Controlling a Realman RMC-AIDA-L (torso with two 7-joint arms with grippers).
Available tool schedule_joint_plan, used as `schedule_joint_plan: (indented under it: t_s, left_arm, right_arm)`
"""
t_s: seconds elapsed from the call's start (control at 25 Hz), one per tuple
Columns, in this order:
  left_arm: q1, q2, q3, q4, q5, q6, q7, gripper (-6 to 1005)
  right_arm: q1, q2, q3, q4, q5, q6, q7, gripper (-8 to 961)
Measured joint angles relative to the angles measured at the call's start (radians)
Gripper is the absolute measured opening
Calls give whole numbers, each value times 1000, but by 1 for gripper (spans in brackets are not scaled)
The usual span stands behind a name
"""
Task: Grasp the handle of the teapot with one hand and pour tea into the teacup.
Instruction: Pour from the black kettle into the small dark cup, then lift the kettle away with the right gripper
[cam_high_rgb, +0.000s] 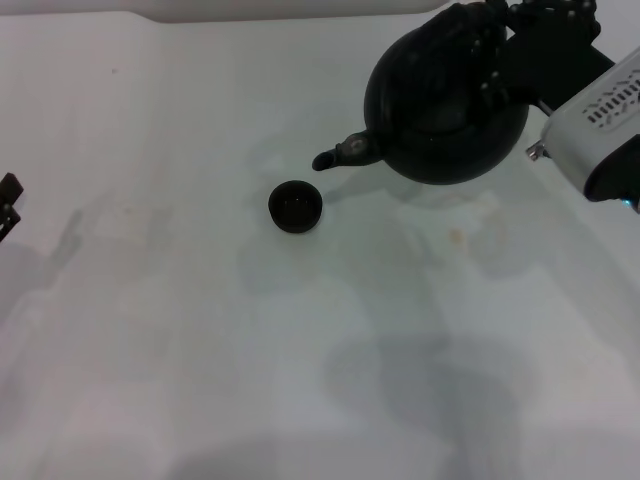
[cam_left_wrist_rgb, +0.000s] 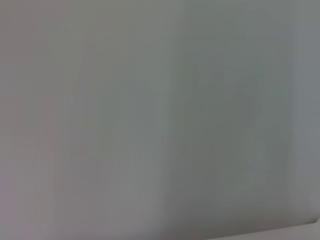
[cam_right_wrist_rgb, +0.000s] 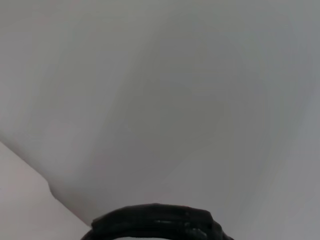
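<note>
Right gripper (cam_high_rgb: 497, 62) first: its dark fingers are clamped on the handle (cam_high_rgb: 478, 40), the thick black arch with a knobbly, wrapped look that loops over the teapot's top. Out from there, the gripper's black body runs into a pale grey wrist housing with slotted vents, reaching in from the far right corner of the surface (cam_high_rgb: 180, 340). The teapot (cam_high_rgb: 445, 105) hangs from that grip, a big round-bellied matte black pot near the far right edge, with its short curved spout pointing left and slightly down. The spout tip sits just beside and above the teacup (cam_high_rgb: 295, 207), not touching it. The teacup is a tiny round dark bowl with no handle, standing upright near the middle of the smooth white surface. The left gripper (cam_high_rgb: 8, 205) shows only as a black sliver at the left edge; whether its fingers are apart, I cannot tell.
</note>
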Motion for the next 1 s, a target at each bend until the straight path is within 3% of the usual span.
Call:
schedule_joint_plan:
  t_s: [1.0]
  left_arm:
    - [-10, -2, 9, 0, 7, -53, 0, 755]
  right_arm:
    - [75, 3, -91, -90, -4, -154, -2, 110]
